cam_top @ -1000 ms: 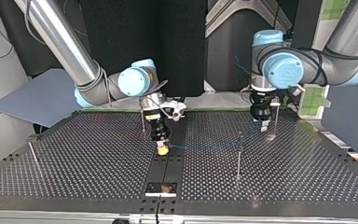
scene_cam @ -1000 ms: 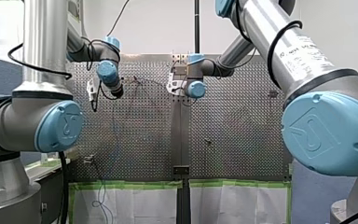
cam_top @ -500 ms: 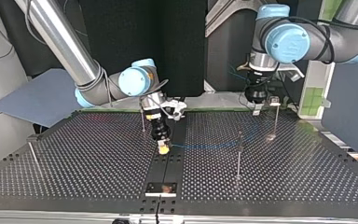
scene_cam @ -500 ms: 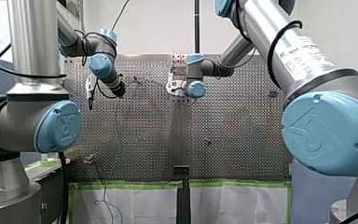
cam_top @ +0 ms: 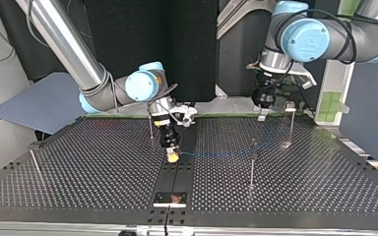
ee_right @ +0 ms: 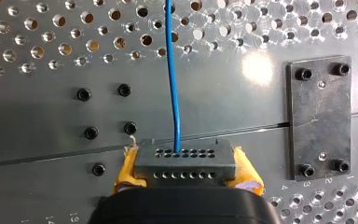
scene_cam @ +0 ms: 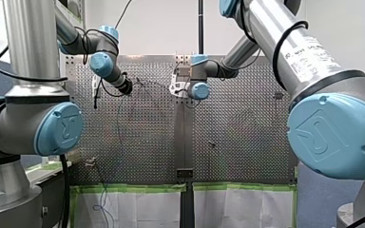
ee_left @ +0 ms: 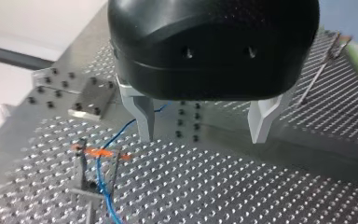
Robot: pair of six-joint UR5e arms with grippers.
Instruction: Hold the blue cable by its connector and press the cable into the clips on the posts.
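Right wrist view has the blue cable (ee_right: 172, 70) running straight ahead from its connector (ee_right: 185, 161), which my right gripper (ee_right: 186, 171) clamps between yellow pads, low over the perforated table (ee_right: 37, 116). Further along, the cable meets a clip post (ee_left: 89, 186) just beside my left gripper (ee_left: 200, 127), which hangs above with fingers wide and empty. I judge it the nearer arm for pressing.

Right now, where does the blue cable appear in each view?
Front view: the blue cable is a thin line left of the table's centre strip.
Top view: runs from my right gripper rightwards to a post.
Left wrist view: beside my left gripper, into a clip post.
Right wrist view: straight ahead from the connector.
Shared landmark: the centre strip.
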